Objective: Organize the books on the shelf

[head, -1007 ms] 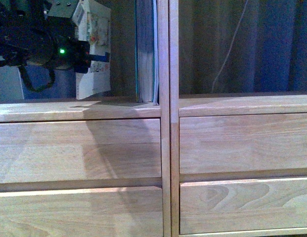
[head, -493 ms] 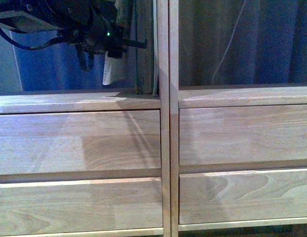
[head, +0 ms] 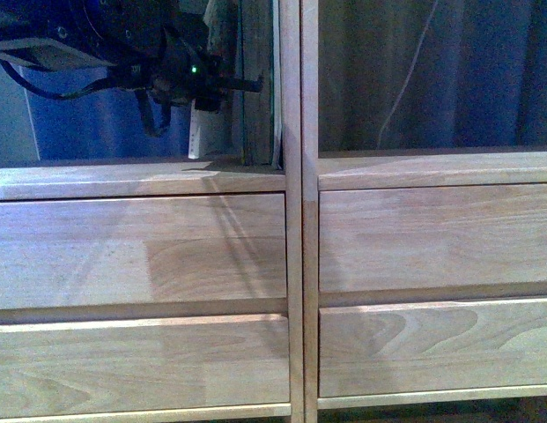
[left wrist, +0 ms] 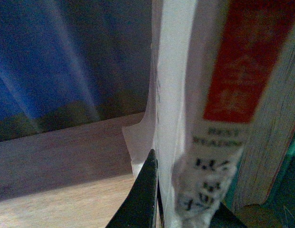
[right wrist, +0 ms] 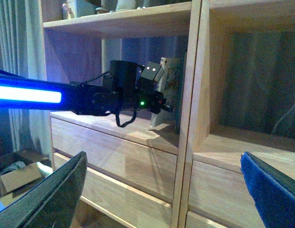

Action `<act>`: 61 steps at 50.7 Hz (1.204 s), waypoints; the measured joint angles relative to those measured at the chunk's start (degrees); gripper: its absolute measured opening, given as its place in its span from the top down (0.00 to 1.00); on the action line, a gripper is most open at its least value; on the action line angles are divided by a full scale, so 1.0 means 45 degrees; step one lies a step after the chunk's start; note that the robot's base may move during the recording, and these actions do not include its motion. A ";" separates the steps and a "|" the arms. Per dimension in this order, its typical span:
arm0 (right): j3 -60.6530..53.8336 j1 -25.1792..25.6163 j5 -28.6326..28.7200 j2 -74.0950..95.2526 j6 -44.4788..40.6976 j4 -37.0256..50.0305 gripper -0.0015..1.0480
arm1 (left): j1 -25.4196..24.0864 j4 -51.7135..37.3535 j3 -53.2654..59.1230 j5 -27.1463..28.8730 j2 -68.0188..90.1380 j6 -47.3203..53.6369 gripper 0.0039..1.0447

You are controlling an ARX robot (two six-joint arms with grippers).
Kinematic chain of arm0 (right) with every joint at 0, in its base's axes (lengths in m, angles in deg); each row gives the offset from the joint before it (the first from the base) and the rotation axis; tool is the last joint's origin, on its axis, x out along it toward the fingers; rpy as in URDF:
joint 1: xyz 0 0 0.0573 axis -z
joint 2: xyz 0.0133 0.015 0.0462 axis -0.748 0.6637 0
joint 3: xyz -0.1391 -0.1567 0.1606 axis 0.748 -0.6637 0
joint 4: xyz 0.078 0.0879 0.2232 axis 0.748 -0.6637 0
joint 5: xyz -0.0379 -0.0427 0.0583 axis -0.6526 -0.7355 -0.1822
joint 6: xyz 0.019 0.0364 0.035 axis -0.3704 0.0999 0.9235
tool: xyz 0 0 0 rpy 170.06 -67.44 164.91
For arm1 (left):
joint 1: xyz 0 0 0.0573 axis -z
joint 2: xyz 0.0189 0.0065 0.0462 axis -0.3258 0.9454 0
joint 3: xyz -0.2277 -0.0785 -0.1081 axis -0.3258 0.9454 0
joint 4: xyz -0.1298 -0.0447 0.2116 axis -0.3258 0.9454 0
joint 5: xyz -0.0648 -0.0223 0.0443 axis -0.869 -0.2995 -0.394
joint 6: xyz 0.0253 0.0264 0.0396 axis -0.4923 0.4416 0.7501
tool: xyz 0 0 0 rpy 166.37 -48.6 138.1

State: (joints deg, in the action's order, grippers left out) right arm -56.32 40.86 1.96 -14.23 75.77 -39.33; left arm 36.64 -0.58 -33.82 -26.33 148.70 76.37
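A thin, floppy paperback is pinched by the left jaws beside a thicker teal book on the plank-grained shelf; the right jaws are spread.

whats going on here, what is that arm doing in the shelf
The left gripper holds a thin paperback upright in the left cubby of the shelf, right beside the thicker teal book, which stands against the central divider. The right gripper is open and empty, back from the shelf.
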 joint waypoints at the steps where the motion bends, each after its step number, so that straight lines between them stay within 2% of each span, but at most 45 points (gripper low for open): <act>1: 0.0000 0.0000 0.0000 0.0000 0.0000 0.0000 0.07 | 0.0000 -0.0058 0.0068 0.0000 0.0000 -0.0005 0.94; 4: 0.0000 0.0000 0.0000 0.0000 0.0000 0.0000 0.07 | 0.0000 -0.0117 0.0272 0.0053 0.0000 -0.0068 0.93; 13: 0.0000 0.0000 -0.0005 0.0000 0.0000 0.0000 0.07 | -0.0097 -0.0267 0.0787 0.0209 -0.0058 -0.0131 0.59; 33: 0.0000 0.0000 0.0000 0.0000 0.0000 0.0000 0.07 | -0.0131 -0.1690 0.2822 -0.0010 -0.0879 -0.0015 0.05; 47: 0.0000 0.0000 0.0000 0.0000 -0.0005 0.0000 0.07 | -0.0175 -0.2574 0.6543 -0.0670 -0.4085 -0.1141 0.07; 57: 0.0000 0.0000 0.0000 0.0000 -0.0005 0.0000 0.07 | -0.0767 -0.4590 1.0559 -0.1078 -0.7378 -0.1073 0.07; 61: 0.0000 0.0000 0.0000 0.0000 -0.0005 0.0000 0.07 | -0.1379 -0.6649 1.3177 -0.1078 -0.9772 -0.0442 0.07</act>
State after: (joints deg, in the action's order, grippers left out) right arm -56.32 40.86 1.96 -14.23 75.74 -39.33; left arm 30.44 -30.50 25.48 -31.19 104.72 74.38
